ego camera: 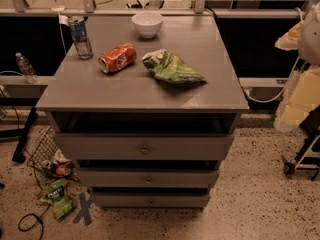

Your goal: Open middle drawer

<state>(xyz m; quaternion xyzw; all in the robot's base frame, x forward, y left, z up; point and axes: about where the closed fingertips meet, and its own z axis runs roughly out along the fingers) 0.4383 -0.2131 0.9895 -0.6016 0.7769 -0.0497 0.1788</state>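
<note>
The middle drawer point(148, 178) is the second of three grey fronts on the cabinet, with a small round knob point(148, 180) at its centre. A dark gap shows above it, and its front lies about level with the others. The top drawer point(144, 146) is taller; the bottom drawer point(150, 200) is the narrowest. Pale parts of my arm point(304, 91) show at the right edge, well away from the drawers. My right gripper is in view there.
On the cabinet top point(100, 91) stand a white bowl point(147, 23) and an upright can point(80, 37); a red can point(117, 58) lies on its side beside a green chip bag point(171, 67). On the floor at left are a wire basket point(42, 146), a green bag point(57, 198) and cables. A wheeled stand point(300, 161) is at right.
</note>
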